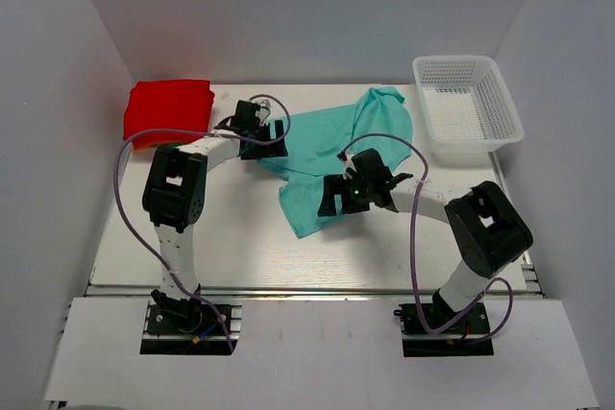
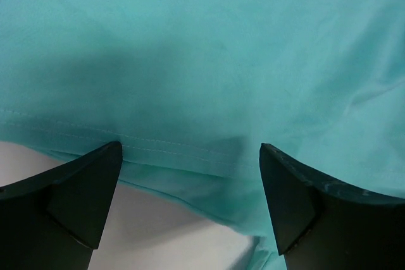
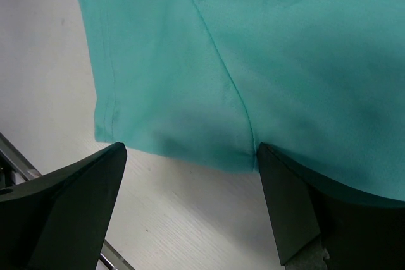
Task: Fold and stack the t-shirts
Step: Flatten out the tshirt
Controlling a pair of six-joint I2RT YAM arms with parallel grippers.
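Where the middle of the counter (image 1: 231, 247) gives way to its far right part, spread out and unfolded: the teal t-shirt (image 1: 327, 146), rumpled, with one lobe bunched toward the far edge and one corner reaching toward the near side. Flat on the counter, lifted nowhere. Well apart from it, in the far left corner: the red t-shirt (image 1: 168, 110), folded into a thick, tidy rectangle. No stacking of one on the other.

At the teal cloth's left edge: the left gripper (image 1: 277, 133), low over the fabric. Spread wide in the left wrist view (image 2: 190, 150) and holding nothing, with the stitched hem (image 2: 164, 150) crossing the gap between the two dark fingers (image 2: 76, 200) and bare counter (image 2: 164, 226) just below that hem. Cannot tell whether the tips touch the cloth.

At the near-side corner of the same shirt: the right gripper (image 1: 332, 194), pointing left. Likewise parted wide in the right wrist view (image 3: 190, 150), with nothing gripped, a seam (image 3: 221, 67) running down to the shirt's edge near the right finger, and pale counter (image 3: 57, 61) to the left of the teal cloth (image 3: 285, 61).

Farther out: the white mesh basket (image 1: 452, 61) in the far right corner, just beside the bunched teal lobe, and purple cables (image 1: 119, 189) looping along each arm.
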